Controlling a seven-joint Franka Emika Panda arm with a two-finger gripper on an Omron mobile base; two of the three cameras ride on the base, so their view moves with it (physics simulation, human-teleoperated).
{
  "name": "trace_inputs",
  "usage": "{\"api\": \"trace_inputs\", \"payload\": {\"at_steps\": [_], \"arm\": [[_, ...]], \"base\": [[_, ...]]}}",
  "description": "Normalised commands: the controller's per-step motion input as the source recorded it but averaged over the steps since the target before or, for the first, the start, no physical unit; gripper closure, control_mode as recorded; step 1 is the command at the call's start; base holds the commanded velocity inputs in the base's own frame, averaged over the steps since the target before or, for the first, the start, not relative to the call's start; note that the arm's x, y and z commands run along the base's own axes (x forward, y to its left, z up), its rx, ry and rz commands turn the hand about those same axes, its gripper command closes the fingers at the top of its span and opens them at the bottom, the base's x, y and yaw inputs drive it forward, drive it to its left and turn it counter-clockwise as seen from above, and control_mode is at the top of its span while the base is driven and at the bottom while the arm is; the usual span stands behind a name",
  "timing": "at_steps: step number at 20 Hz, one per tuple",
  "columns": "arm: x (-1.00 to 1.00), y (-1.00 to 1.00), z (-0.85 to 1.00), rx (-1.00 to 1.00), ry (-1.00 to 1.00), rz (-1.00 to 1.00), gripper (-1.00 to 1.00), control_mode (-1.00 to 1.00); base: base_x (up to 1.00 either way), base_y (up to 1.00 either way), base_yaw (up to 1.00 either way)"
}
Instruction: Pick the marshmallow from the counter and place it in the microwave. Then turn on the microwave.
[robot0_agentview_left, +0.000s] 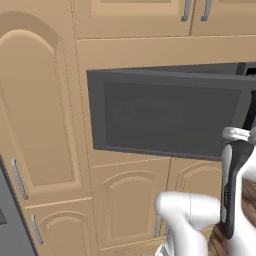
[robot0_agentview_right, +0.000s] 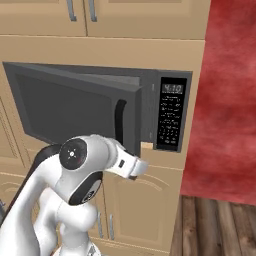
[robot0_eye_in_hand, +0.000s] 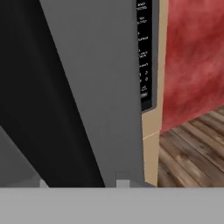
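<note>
Frankly, the marshmallow's whereabouts are unclear; being soft and light, it wants a gentle pinch at its middle. Fingers (robot0_eye_in_hand: 81, 183) by the microwave (robot0_agentview_right: 150, 100) door (robot0_agentview_left: 165, 115): spread untellable.

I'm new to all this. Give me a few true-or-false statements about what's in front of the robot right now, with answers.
1. The microwave door stands partly open. True.
2. The button panel sits to the left of the door. False: it is on the right.
3. The wall to the right of the microwave is red. True.
4. The floor is white tile. False: it is brown wooden planks.
5. The cabinets around the microwave are tan. True.
</note>
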Motion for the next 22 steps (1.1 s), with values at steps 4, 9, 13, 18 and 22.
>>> {"api": "trace_inputs", "payload": {"at_steps": [4, 9, 13, 18, 22], "arm": [[-0.69, -0.02, 0.00, 0.00, -0.09, -0.18, 1.00, -1.00], [-0.65, -0.02, 0.00, 0.00, -0.11, -0.18, 1.00, -1.00], [-0.60, 0.00, 0.00, 0.00, -0.14, -0.17, 1.00, -1.00], [-0.59, 0.00, 0.00, 0.00, -0.17, -0.15, 1.00, -1.00], [-0.52, 0.00, 0.00, 0.00, -0.19, -0.12, -1.00, -1.00]], "base": [[0.00, 0.00, 0.00], [0.00, 0.00, 0.00], [0.00, 0.00, 0.00], [0.00, 0.00, 0.00], [0.00, 0.00, 0.00]]}}
